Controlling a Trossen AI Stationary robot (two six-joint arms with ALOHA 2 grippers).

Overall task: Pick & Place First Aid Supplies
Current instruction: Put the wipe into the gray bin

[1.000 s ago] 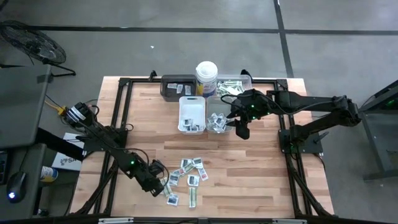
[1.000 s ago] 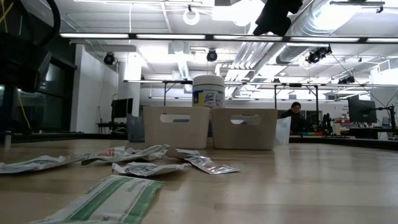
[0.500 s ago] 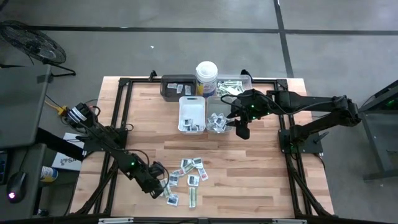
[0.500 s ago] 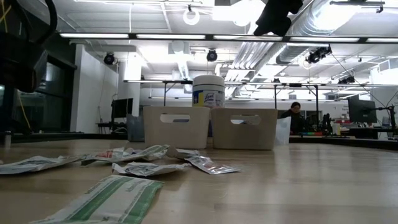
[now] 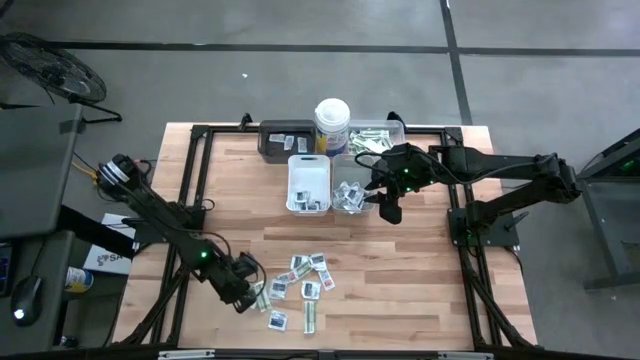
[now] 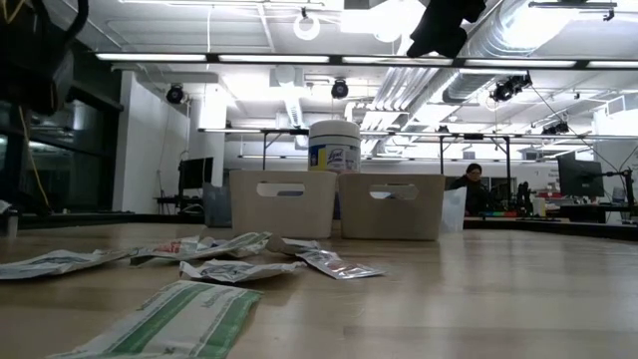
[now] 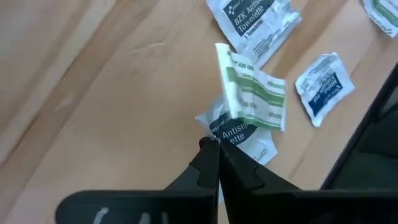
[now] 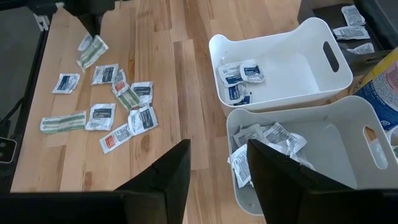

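The left gripper has its two fingers pressed tight together, and they pinch a white antiseptic towelette sachet with a green-and-white strip lying loose over it. In the high view this gripper sits at the lower left of the frame, at the left edge of the loose pile of packets.

The right gripper has its fingers spread apart and holds nothing. It hangs at the upper middle of the high view, just beside the trays.

Some of the job looks done. The white tray has a few sachets in it, the clear tray next to it has a heap of crinkly packets, and the dark tray and the far tray with green strips at the top hold some too.

A lot is left — about ten packets lie on the wooden table at the lower middle. The pinched one is not yet in a tray, so I think the carry comes next.
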